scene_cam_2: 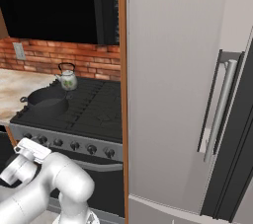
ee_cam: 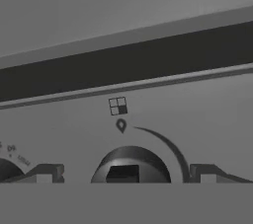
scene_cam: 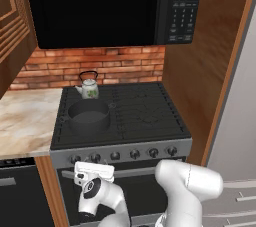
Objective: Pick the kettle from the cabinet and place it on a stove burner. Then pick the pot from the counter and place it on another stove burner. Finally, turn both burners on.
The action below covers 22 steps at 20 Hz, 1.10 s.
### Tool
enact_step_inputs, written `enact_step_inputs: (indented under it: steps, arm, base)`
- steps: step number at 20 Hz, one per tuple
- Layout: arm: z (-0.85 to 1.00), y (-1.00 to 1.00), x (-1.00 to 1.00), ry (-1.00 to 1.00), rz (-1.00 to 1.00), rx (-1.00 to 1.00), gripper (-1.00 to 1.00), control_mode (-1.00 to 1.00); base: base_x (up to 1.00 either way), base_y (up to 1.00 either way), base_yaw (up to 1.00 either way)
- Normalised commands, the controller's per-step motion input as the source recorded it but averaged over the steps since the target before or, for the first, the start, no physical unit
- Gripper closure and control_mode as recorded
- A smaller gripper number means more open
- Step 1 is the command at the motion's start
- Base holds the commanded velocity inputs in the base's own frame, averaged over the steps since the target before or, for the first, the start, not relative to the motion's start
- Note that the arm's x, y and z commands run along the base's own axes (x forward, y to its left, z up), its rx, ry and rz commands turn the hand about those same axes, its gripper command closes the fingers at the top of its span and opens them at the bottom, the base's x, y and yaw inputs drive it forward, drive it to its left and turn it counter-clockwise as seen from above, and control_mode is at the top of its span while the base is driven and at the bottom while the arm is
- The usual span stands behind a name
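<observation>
The whitish leaf-patterned kettle point(scene_cam: 89, 87) point(scene_cam_2: 67, 79) stands on the back-left burner of the black cooktop point(scene_cam: 145, 113) point(scene_cam_2: 96, 104). Just in front of it, the dark pot point(scene_cam: 88, 115) point(scene_cam_2: 47, 100) sits on the front-left burner. I see no flame at any burner. My gripper point(ee_cam: 126, 172) is low, against the steel knob front, with its white hand point(scene_cam: 94, 171) point(scene_cam_2: 32, 150) below the left knobs. It is open: its fingertips point(ee_cam: 49, 172) flank a dark round knob point(ee_cam: 129, 165) without touching it. Part of a second knob point(ee_cam: 5, 168) shows at the left edge.
The beige counter point(scene_cam: 25, 121) point(scene_cam_2: 12, 87) lies left of the stove, below a wooden cabinet point(scene_cam: 12, 21). A black microwave point(scene_cam: 100, 6) hangs over the cooktop. A wooden panel point(scene_cam: 200, 61) and the grey fridge point(scene_cam_2: 197, 94) close the right side.
</observation>
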Motion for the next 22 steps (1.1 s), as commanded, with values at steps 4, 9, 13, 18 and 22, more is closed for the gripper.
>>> enact_step_inputs:
  steps: [4,9,13,18,22]
  arm:
    - [-0.07,0.03,0.09,0.0,0.02,0.0,-1.0,-1.0]
    - [0.0,0.01,0.03,-0.01,0.02,0.0,-1.0,-1.0]
    - [0.0,0.0,0.0,-0.01,0.01,0.0,-1.0,-1.0]
    - [0.01,0.0,0.0,0.0,0.0,-0.02,-1.0,-1.0]
    - [0.07,0.0,0.0,-0.02,0.0,-0.03,-1.0,-1.0]
  base:
    - [0.0,0.0,0.0]
    - [0.0,0.0,0.0]
    - [0.0,0.0,0.0]
    - [0.0,0.0,0.0]
    - [0.0,0.0,0.0]
